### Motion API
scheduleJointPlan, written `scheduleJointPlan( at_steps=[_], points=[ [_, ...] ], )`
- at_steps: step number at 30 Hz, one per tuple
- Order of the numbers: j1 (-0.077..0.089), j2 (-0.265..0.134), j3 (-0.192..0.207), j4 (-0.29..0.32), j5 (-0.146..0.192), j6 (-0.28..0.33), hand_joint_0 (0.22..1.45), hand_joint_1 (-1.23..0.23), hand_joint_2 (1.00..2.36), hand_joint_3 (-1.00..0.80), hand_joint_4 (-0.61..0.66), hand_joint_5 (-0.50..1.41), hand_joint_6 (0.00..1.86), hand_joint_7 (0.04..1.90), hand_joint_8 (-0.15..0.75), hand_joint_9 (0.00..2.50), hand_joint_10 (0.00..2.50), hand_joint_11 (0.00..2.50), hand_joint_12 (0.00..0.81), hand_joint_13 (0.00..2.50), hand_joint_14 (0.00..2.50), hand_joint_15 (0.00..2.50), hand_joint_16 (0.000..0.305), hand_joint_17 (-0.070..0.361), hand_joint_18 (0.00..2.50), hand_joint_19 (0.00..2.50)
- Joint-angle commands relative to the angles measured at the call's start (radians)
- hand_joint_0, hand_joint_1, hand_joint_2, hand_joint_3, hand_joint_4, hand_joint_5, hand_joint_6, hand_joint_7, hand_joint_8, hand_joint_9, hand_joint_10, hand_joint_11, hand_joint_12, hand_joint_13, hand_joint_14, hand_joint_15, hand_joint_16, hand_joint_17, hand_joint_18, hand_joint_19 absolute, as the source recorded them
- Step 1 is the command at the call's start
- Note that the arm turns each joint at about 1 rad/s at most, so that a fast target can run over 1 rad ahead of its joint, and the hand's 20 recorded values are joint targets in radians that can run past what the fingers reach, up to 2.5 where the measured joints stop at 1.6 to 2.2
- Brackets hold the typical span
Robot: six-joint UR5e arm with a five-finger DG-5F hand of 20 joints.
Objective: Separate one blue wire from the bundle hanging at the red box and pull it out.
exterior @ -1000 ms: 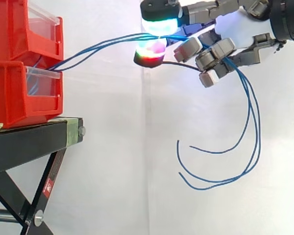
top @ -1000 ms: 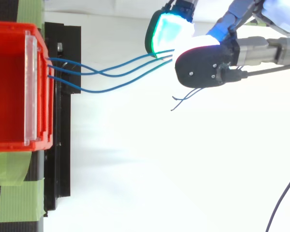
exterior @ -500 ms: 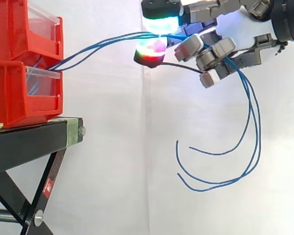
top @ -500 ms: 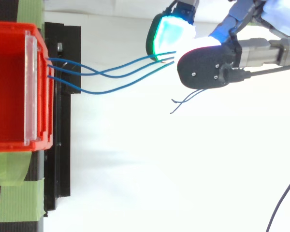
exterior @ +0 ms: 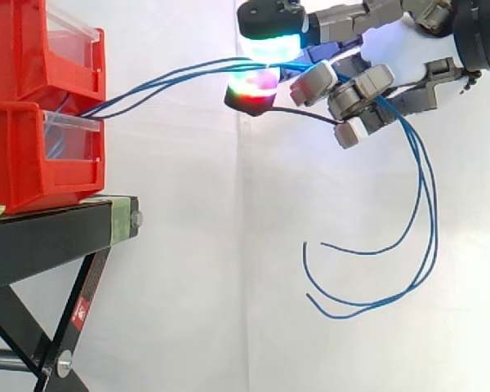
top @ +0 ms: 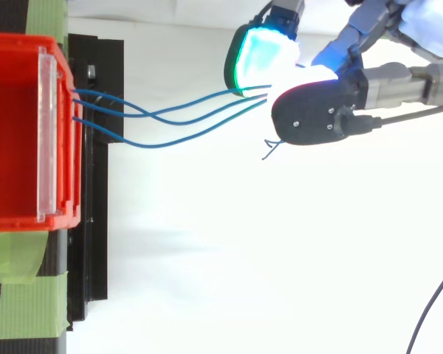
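The wires (top: 149, 114) look thin, light, limp and probably slippery. They run from the bins (exterior: 33, 155) at 9 o'clock to the hand (exterior: 361, 85), whose curled pads (exterior: 268, 42) pinch them together. Loose tails droop toward 5 o'clock. One strand is best taken midway, where they spread.

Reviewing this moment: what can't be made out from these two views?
- Side view: how many blue wires the hand pinches; they merge between its glowing pads.
- Top view: the same; pad glare washes it out.
- Both views: where the wires end inside the red box; its wall and cloudy front panel hide them.
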Motion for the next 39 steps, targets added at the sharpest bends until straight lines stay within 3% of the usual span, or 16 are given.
scheduleJointPlan(
  at_steps=[1, 10, 17, 23, 39],
  points=[
    [0.0, 0.0, 0.0, 0.0, 0.0, 0.0, 0.62, -0.88, 1.02, -0.3, 0.15, -0.18, 0.94, 0.87, 0.316, 1.31, 0.01, 1.54, 0.402, 1.18, 1.03, 1.61, 0.05, 0.113, 1.13, 1.06],
    [0.0, 0.0, 0.001, 0.0, 0.0, 0.0, 0.61, -0.89, 1.02, -0.31, 0.18, -0.19, 0.95, 0.84, 0.323, 1.28, 0.01, 1.56, 0.402, 1.17, 1.04, 1.6, 0.051, 0.115, 1.12, 1.06],
    [0.0, 0.0, 0.0, 0.0, 0.0, 0.0, 0.59, -0.74, 1.02, -0.29, 0.14, -0.16, 0.93, 0.9, 0.327, 1.45, 0.01, 1.59, 0.396, 1.21, 1.05, 1.57, 0.049, 0.111, 1.14, 1.08],
    [0.002, 0.001, 0.0, 0.0, 0.0, 0.006, 0.59, -0.73, 1.02, -0.24, 0.11, -0.15, 0.93, 0.94, 0.32, 1.48, 0.01, 1.62, 0.396, 1.23, 1.04, 1.58, 0.05, 0.112, 1.15, 1.08],
    [0.005, 0.001, 0.001, -0.018, 0.0, 0.094, 0.56, -0.75, 1.01, -0.37, 0.16, -0.16, 0.92, 0.93, 0.336, 1.47, 0.01, 1.61, 0.409, 1.24, 1.05, 1.57, 0.051, 0.114, 1.16, 1.08]
  ],
)
